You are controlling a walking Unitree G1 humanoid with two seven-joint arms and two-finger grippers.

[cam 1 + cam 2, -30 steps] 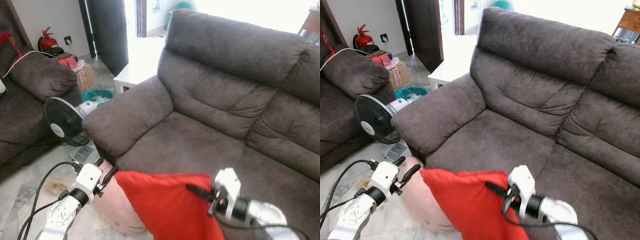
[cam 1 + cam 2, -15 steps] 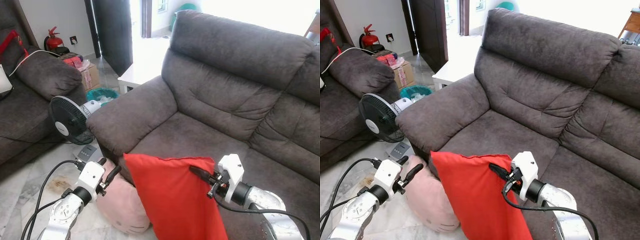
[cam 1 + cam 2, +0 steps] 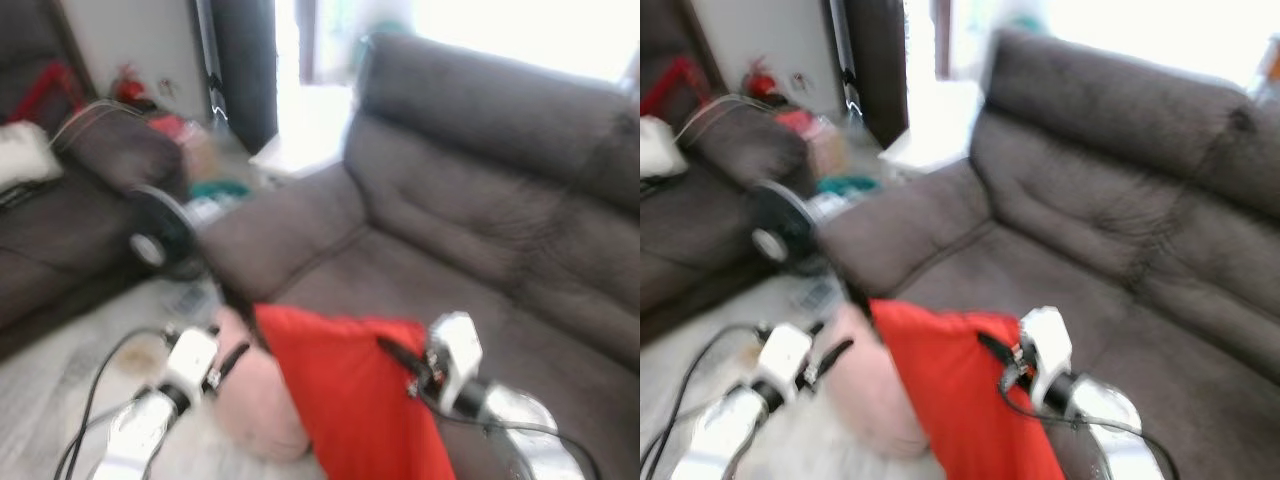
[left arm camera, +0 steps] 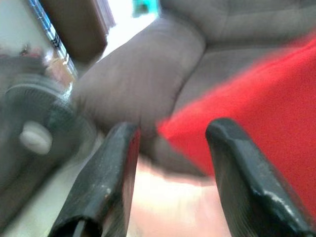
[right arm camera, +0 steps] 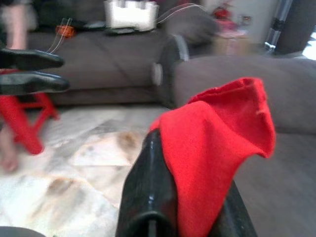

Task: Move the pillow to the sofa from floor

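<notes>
Currently blurred head views: right gripper [image 3: 392, 352] clamped on the top corner of the red fabric pillow [image 3: 350, 400], which hangs at the front edge of the dark grey fabric sofa [image 3: 480, 230]. Left gripper [image 3: 232, 358], fingers apart, holds nothing, beside the pillow's other corner, over a pink round cushion [image 3: 262, 405] on the floor [image 3: 60, 380]. Black fan [image 3: 155, 235] stands beyond.

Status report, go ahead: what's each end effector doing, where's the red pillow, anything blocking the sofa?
Right end effector shut on red pillow, carried at the sofa seat front. Left end effector open, beside the pillow's corner. Pink cushion on floor below. Views blurred.
</notes>
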